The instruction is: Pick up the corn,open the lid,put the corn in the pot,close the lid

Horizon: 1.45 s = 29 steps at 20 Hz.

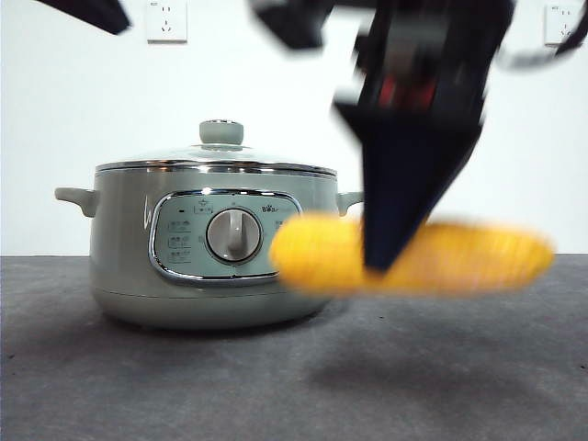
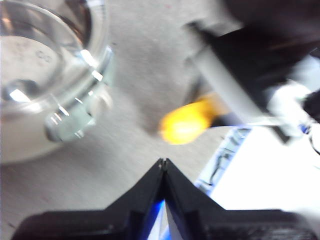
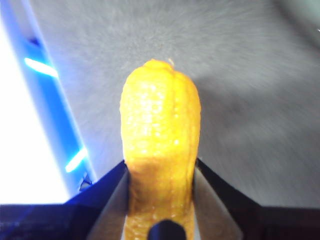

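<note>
The right gripper [image 1: 390, 262], its black jaws clamped on the bright yellow corn cob [image 1: 413, 256], is holding it level above the grey table [image 1: 276, 386], at four o'clock from the pale sage-green electric pot [image 1: 211, 248] and overlapping that pot's right edge. The domed glass lid [image 1: 216, 161] with its sage-green knob is sitting on the pot, while the left gripper [image 2: 164, 162] is hovering high above the table with jaws pressed together, and two white wall sockets [image 1: 166, 20] are showing behind.

corn [image 3: 160, 145]: yellow, bumpy kernel rows, slight sheen | pot [image 1: 124, 266]: pale green body, smooth, satin gloss; chrome frame round panel | lid [image 1: 216, 162]: clear glass, shiny steel rim, green knob with metal cap | table [image 1: 294, 386]: grey, matt, cloth-like nap | right gripper [image 3: 161, 200]: jaws black, matt, plastic-looking
</note>
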Each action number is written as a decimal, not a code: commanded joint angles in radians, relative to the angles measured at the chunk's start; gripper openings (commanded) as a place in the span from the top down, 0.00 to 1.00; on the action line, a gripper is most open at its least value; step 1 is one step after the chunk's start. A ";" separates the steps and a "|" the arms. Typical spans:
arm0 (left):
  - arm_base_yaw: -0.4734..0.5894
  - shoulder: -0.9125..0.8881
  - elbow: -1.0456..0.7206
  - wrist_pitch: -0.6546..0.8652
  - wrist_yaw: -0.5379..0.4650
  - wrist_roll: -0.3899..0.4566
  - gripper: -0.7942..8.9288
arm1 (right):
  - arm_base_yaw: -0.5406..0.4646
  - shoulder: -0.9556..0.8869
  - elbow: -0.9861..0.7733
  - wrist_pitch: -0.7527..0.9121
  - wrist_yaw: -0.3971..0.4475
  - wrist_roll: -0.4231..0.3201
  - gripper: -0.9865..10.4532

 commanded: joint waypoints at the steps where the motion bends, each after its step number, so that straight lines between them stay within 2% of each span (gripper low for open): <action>1: -0.002 0.110 0.106 -0.013 -0.062 0.043 0.92 | 0.000 -0.097 0.028 -0.087 0.037 0.145 0.92; 5: 0.006 0.299 0.314 -0.040 -0.201 0.048 0.89 | 0.000 -0.283 0.047 -0.168 0.119 0.332 0.92; 8: 0.036 0.429 0.460 -0.089 -0.222 0.048 0.62 | 0.000 -0.410 0.050 -0.205 0.134 0.432 0.92; 9: 0.049 0.475 0.513 -0.110 -0.230 0.047 0.56 | 0.000 -0.456 0.050 -0.214 0.134 0.457 0.92; 13: 0.085 0.620 0.694 -0.167 -0.350 0.048 0.26 | 0.000 -0.584 0.050 -0.217 0.134 0.533 0.92; 18: 0.122 0.785 0.848 -0.205 -0.349 0.080 0.26 | 0.001 -0.654 0.049 -0.222 0.133 0.579 0.92; 27: 0.125 0.864 0.856 -0.214 -0.348 0.093 0.28 | 0.001 -0.653 0.049 -0.266 0.135 0.577 0.92; 29: 0.125 0.865 0.856 -0.243 -0.342 0.093 0.35 | 0.001 -0.653 0.049 -0.264 0.135 0.576 0.92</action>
